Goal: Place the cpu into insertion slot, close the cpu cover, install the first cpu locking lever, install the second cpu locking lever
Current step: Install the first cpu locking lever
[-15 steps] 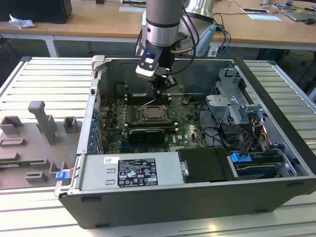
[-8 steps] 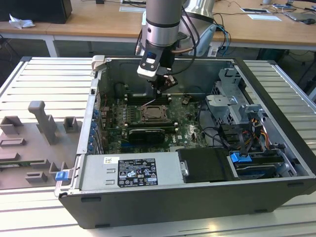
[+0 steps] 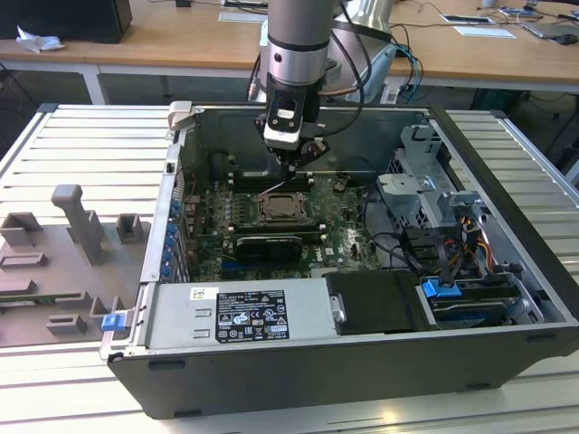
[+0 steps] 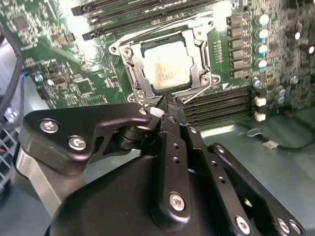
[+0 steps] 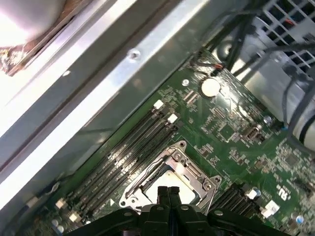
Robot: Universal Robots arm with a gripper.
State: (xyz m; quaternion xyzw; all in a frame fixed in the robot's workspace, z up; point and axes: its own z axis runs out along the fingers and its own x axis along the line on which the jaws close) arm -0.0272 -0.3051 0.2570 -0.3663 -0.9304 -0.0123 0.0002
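Observation:
Inside the open computer case, the cpu (image 4: 167, 66) lies flat in the insertion slot (image 3: 280, 208) on the green motherboard (image 4: 78, 83), its pale metal top facing up. The silver cpu cover (image 4: 129, 66) lies down around it, framing the chip through its middle opening. One thin wire lever (image 4: 197, 92) slants off the socket corner toward my fingertips; another runs along the far edge (image 4: 162, 29). My gripper (image 4: 170, 102) is shut, its tips together just above the socket's near edge, also seen in the first wrist view (image 5: 168, 194) and hanging over the socket in the exterior view (image 3: 294, 172).
Long black memory slots (image 4: 221, 101) flank the socket on both sides. A black card (image 3: 267, 246) stands just in front of it. The case's metal wall (image 5: 123, 83) rises close behind. A drive cage (image 3: 425, 172) and cables (image 3: 407, 244) fill the exterior view's right; grey fixtures (image 3: 81, 226) sit outside on its left.

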